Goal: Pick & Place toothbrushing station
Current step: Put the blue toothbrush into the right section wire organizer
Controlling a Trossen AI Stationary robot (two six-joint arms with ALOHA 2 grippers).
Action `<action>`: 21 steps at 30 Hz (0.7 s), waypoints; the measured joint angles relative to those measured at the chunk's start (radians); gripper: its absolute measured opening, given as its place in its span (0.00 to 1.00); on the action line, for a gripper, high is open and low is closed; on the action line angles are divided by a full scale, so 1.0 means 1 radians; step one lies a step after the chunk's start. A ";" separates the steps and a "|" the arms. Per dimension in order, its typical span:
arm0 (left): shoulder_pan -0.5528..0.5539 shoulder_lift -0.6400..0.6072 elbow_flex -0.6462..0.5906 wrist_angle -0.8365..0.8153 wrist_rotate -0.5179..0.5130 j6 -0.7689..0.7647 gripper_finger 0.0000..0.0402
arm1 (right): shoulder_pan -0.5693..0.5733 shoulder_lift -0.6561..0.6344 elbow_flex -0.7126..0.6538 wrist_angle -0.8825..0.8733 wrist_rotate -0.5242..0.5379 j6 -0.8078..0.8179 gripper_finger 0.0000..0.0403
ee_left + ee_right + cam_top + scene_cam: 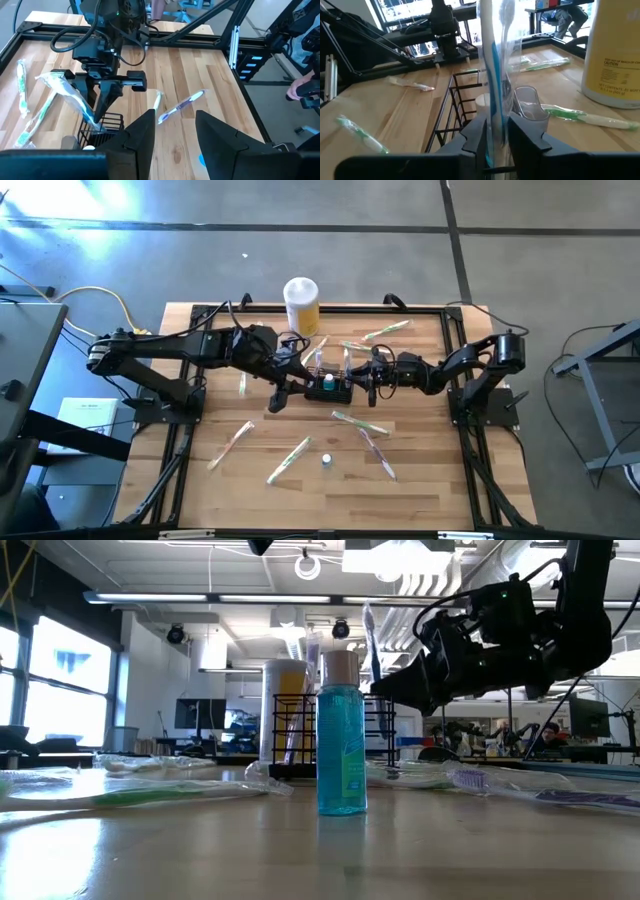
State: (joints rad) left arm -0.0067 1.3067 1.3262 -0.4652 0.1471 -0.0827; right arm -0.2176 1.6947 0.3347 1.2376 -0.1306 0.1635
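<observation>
My right gripper holds a wrapped toothbrush upright over the basket, jaws narrow around it; I should release only once seated. Left gripper waits beside, jaws part-open, empty.

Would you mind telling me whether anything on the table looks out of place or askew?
Yes: several wrapped toothbrushes lie scattered at odd angles across the table, outside the black wire basket. A small blue bottle stands alone near the front edge.
</observation>
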 joint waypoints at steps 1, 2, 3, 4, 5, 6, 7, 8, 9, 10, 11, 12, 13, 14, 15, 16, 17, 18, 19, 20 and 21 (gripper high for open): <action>0.000 0.000 0.000 0.000 0.000 0.000 0.34 | 0.000 0.000 0.000 0.000 -0.002 0.005 0.19; 0.000 0.000 0.000 0.000 0.000 0.000 0.34 | 0.000 0.000 0.000 0.000 -0.003 0.014 0.20; 0.000 0.000 0.000 0.000 0.000 0.000 0.34 | 0.000 0.000 0.000 0.000 -0.002 0.021 0.21; 0.000 0.000 0.000 0.000 0.000 0.000 0.34 | 0.000 0.000 0.000 0.000 -0.002 0.024 0.22; 0.000 0.000 0.000 0.000 0.000 0.000 0.34 | 0.000 0.000 0.000 0.000 -0.002 0.025 0.23; 0.000 0.000 0.000 0.000 0.000 0.000 0.34 | 0.000 0.000 0.000 0.000 -0.002 0.026 0.24; 0.000 0.000 0.000 0.000 0.000 0.000 0.34 | 0.000 0.000 0.000 0.000 -0.002 0.027 0.25; 0.000 0.000 0.000 0.000 0.000 0.000 0.34 | 0.000 0.000 0.000 0.000 -0.002 0.027 0.27; 0.000 0.000 0.000 0.000 0.000 0.000 0.34 | 0.000 0.000 0.000 0.000 -0.002 0.027 0.28; 0.000 0.000 0.000 0.000 0.000 0.000 0.34 | 0.000 0.000 0.000 0.000 -0.002 0.027 0.29; 0.000 0.000 0.000 0.000 0.000 0.000 0.34 | 0.000 0.000 0.000 0.000 -0.002 0.027 0.30; 0.000 0.000 0.000 0.000 0.000 0.000 0.34 | 0.000 0.000 0.000 0.000 -0.002 0.027 0.31; 0.000 0.000 0.000 0.000 0.000 0.000 0.34 | 0.000 0.000 0.000 0.000 -0.002 0.027 0.32; 0.000 0.000 0.000 0.000 0.000 0.000 0.34 | 0.000 0.000 0.000 0.000 -0.002 0.027 0.32; 0.000 0.000 0.000 0.000 0.000 0.000 0.34 | 0.000 0.000 0.000 0.000 -0.002 0.027 0.33; 0.000 0.000 0.000 0.000 0.000 0.000 0.34 | 0.000 0.000 0.000 0.000 -0.001 0.027 0.33; 0.000 0.000 0.000 0.000 0.000 0.000 0.34 | 0.000 0.000 0.000 -0.001 0.000 0.027 0.33; 0.000 0.000 0.000 0.000 0.000 0.000 0.34 | 0.000 0.000 0.000 -0.001 0.000 0.027 0.33; 0.000 0.000 0.000 0.000 0.000 0.000 0.34 | 0.000 0.000 0.000 0.000 0.000 0.026 0.33; 0.000 0.000 0.000 0.000 0.000 0.000 0.34 | 0.000 0.000 0.000 0.000 0.000 0.026 0.33; 0.000 0.000 0.000 0.000 0.000 0.000 0.34 | 0.000 0.000 0.000 0.000 0.000 0.025 0.33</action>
State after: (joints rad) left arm -0.0067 1.3067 1.3262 -0.4656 0.1471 -0.0830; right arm -0.2176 1.6943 0.3347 1.2380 -0.1303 0.1890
